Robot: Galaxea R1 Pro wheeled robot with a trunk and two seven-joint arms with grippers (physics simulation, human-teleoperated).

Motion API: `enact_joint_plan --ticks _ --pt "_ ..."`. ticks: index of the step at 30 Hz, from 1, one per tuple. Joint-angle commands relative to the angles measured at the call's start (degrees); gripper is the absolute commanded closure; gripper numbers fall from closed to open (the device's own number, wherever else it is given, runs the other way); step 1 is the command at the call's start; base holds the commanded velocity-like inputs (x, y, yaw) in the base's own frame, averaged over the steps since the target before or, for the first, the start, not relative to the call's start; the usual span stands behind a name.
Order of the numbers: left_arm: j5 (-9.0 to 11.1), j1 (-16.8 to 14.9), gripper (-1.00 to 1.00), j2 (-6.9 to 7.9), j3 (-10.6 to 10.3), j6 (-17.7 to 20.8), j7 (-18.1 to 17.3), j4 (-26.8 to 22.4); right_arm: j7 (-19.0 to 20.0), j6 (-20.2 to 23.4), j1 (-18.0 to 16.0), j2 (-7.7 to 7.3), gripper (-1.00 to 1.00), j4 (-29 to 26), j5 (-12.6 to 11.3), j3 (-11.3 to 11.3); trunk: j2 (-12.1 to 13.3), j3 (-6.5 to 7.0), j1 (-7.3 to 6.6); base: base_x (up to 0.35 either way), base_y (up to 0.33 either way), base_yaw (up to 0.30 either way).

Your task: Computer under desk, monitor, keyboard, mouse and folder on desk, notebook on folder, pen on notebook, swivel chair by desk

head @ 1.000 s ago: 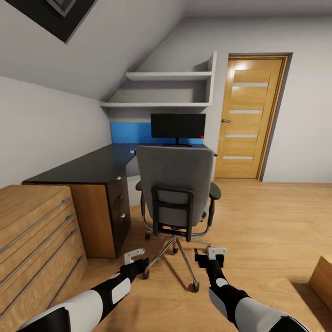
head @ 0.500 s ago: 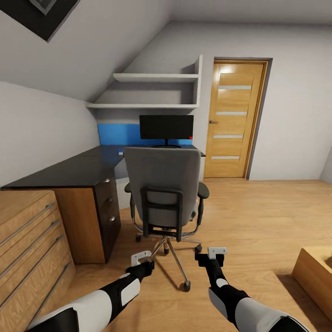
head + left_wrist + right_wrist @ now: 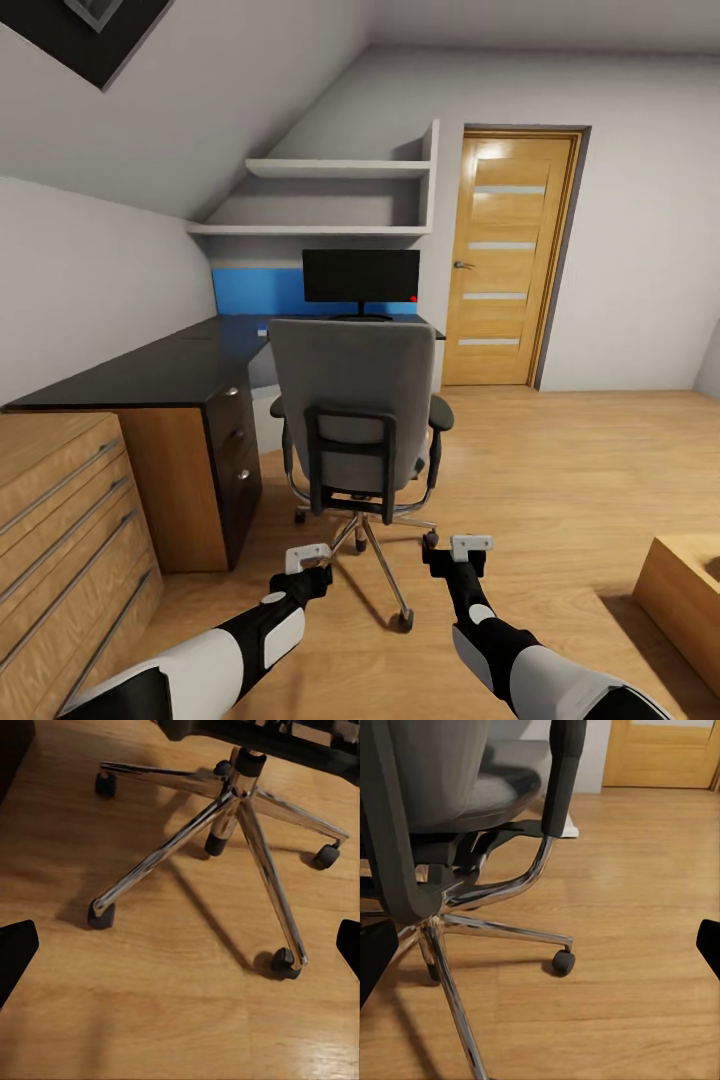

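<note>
Castors are the worry here: the swivel chair (image 3: 360,420) stands with its back to us, just near of the bench (image 3: 150,370), and its chrome base (image 3: 232,817) reaches out toward both arms. Left pincer (image 3: 305,560) hangs low over the floor by the near-left castor, fingers spread with nothing between them. Right pincer (image 3: 470,550) is spread and empty too, beside the right armrest (image 3: 562,772). Monitor (image 3: 361,277) sits on the far part of the bench, under the shelves. The seat is hidden behind the backrest, so whether the folder lies there I cannot tell. Reach in clumsily and an arm could clip a chrome leg, and my guess is the chair rolls or spins away, possibly tipping whatever sits on it.
</note>
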Motion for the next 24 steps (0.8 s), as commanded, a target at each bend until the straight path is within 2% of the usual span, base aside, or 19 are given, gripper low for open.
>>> enact_joint_plan --ticks 1,2,8,9,15,20,24 --pt "0.39 -0.05 -1.00 0.03 -0.53 -1.01 0.34 -0.07 -0.32 -0.16 -0.04 0.01 -1.00 0.01 -0.36 0.49 -0.03 -0.06 -0.01 0.000 0.000 0.000" --pt "0.50 -0.07 -1.00 0.07 -0.58 -4.26 0.37 0.05 -0.36 -0.12 -0.05 -0.01 -1.00 -0.06 -0.36 0.51 -0.03 -0.06 -0.01 0.000 0.014 0.000" --pt "0.58 -0.08 -1.00 0.12 -0.60 -6.89 0.51 0.31 -0.38 -0.26 -0.04 -0.06 -1.00 -0.11 -0.34 0.45 -0.03 -0.06 -0.01 0.000 0.153 0.000" --pt "0.54 -0.06 -1.00 0.29 -0.70 -7.36 0.55 0.44 -0.38 -1.65 -0.03 -0.05 -1.00 0.03 -0.23 0.41 -0.03 -0.06 -0.01 0.015 0.293 0.000" --pt "0.50 -0.05 -1.00 0.24 -0.85 -7.31 0.56 0.47 -0.38 -3.10 -0.03 -0.07 -1.00 0.16 -0.34 0.40 -0.03 -0.06 -0.01 0.162 0.215 -0.124" --pt "0.50 -0.01 -1.00 0.14 -1.02 -7.10 0.56 0.47 -0.38 -3.18 -0.03 -0.04 -1.00 0.16 -0.36 0.40 -0.03 -0.06 -0.01 0.199 0.067 -0.228" --pt "0.50 -0.01 -1.00 0.11 -1.15 -6.99 0.56 0.47 -0.38 -3.18 -0.03 -0.06 -1.00 0.16 -0.36 0.40 -0.03 -0.06 -0.01 0.142 0.016 -0.082"
